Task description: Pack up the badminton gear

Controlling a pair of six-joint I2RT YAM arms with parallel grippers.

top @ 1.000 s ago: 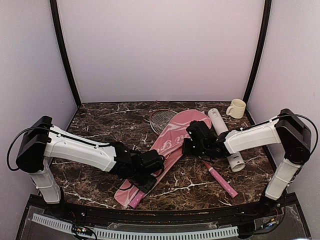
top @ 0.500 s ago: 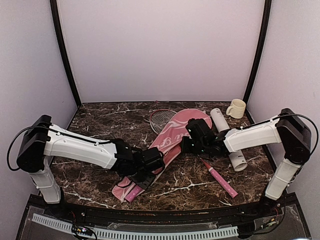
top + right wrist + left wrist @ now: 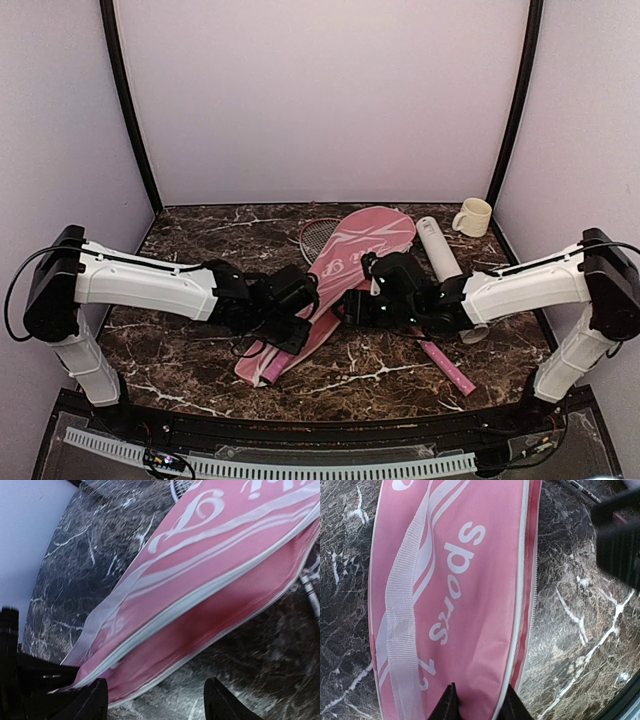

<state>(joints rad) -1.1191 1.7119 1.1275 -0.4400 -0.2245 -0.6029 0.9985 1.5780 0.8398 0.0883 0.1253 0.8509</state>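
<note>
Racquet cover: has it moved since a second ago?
Yes. The racquet cover has slid toward the back wall; its wide end now reaches level with the mug.

- Top view: bright, soft, even light from above casts only faint shadows on the tabletop [image 3: 190,235].
- Left wrist view: the racquet cover [image 3: 470,580] lettering is sharp.
- Right wrist view: slightly smeared; the right claw [image 3: 155,685] is dark and out of focus.

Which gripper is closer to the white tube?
Right. The right gripper, open, is beside the pink cover's edge, near the white tube; the left gripper pinches the cover's narrow end, farther off.
</note>
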